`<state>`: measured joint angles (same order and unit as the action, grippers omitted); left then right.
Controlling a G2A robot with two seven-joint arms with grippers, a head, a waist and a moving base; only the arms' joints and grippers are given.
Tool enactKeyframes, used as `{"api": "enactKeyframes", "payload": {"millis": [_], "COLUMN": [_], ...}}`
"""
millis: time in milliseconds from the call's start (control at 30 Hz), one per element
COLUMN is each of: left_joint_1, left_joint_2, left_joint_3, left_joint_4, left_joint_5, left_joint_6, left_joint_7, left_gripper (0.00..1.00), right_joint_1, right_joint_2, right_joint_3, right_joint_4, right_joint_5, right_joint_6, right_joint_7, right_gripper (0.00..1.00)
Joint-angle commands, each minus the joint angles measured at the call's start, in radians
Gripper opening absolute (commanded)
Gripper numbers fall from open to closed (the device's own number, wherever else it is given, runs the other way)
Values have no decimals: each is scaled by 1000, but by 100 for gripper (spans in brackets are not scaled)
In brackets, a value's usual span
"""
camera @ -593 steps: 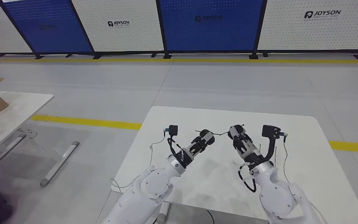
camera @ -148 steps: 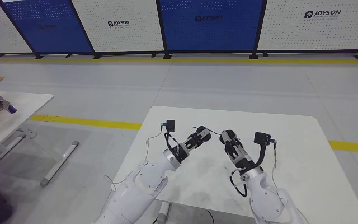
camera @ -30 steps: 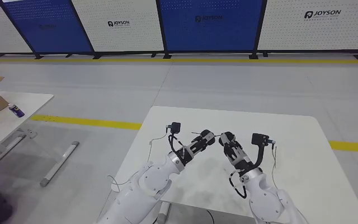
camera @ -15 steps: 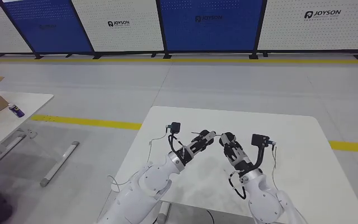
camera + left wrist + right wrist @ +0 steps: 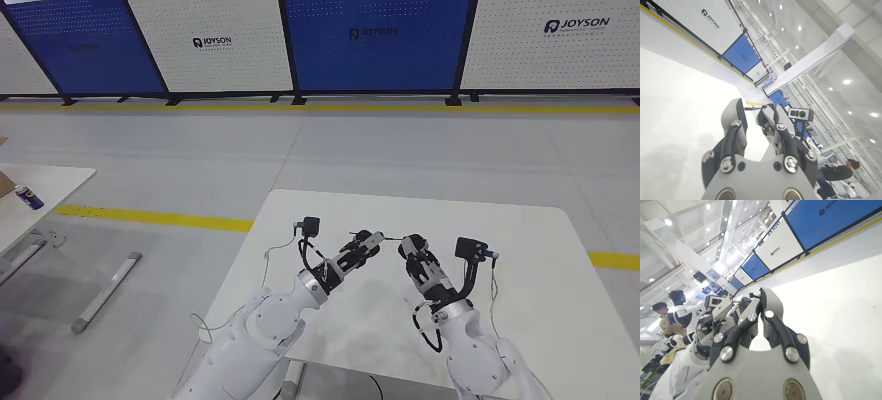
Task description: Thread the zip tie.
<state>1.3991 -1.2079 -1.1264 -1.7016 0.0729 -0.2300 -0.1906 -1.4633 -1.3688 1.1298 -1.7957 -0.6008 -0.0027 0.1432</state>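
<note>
Above the surface (image 5: 540, 290), the right gripper (image 5: 408, 241), jaws pinching the zip tie (image 5: 750, 108), has backed off the left gripper (image 5: 368, 240), jaws parted; threading looks undone.

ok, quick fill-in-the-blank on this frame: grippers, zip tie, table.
1. The right gripper is ____ on the zip tie.
2. The left gripper has its jaws ____.
3. Both grippers are held above the ____ table.
Missing words: shut; open; white.
</note>
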Motion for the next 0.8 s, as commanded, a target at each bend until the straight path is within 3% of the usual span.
{"api": "enactKeyframes", "payload": {"millis": [0, 233, 700, 733, 767], "left_joint_1": [-1, -2, -2, -2, -1], "left_joint_2": [0, -1, -2, -2, -2], "left_joint_3": [1, 2, 3, 2, 2], "left_joint_4": [2, 5, 8, 8, 8], "left_joint_5": [-2, -4, -12, -13, -13], "left_joint_6": [1, 2, -3, -3, -3], "left_joint_7": [1, 2, 5, 6, 7], "left_gripper": [25, 0, 0, 0, 0], "right_joint_1": [-1, -1, 0, 0, 0], "right_joint_2": [0, 0, 1, 1, 1], "right_joint_3": [1, -1, -1, -1, -2], "right_joint_4": [1, 0, 3, 3, 3], "right_joint_5": [1, -4, 0, 0, 1], "right_joint_6": [-1, -7, -15, -16, -18], "right_joint_7": [0, -1, 7, 7, 9], "right_gripper": [0, 0, 0, 11, 36]}}
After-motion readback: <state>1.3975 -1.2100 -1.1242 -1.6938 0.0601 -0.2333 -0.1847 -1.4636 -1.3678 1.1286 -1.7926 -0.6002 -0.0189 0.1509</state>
